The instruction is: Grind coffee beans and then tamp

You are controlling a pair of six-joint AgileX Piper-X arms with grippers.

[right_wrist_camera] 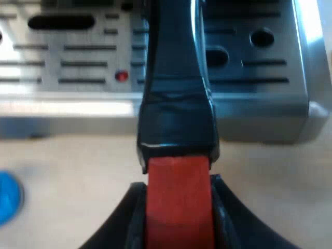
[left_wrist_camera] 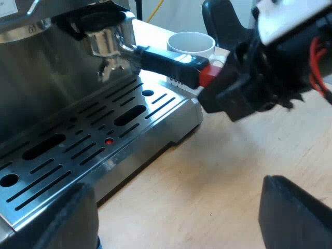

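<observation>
We find the metal holder [left_wrist_camera: 109,41] held in the grinder cradle on the espresso machine's [left_wrist_camera: 41,67] front above its drip tray [left_wrist_camera: 78,150], dark handle [left_wrist_camera: 166,59] ending in red, our right hand [right_wrist_camera: 179,189] closed on that red end [left_wrist_camera: 207,74], our left hand [left_wrist_camera: 179,212] spread wide over the table [left_wrist_camera: 223,166] beside the machine.

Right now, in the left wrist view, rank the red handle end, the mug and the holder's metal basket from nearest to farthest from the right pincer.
From the right pincer:
1. Red handle end, gripped by it.
2. Mug, just beyond the handle.
3. Holder's metal basket, at the handle's far end.
</observation>
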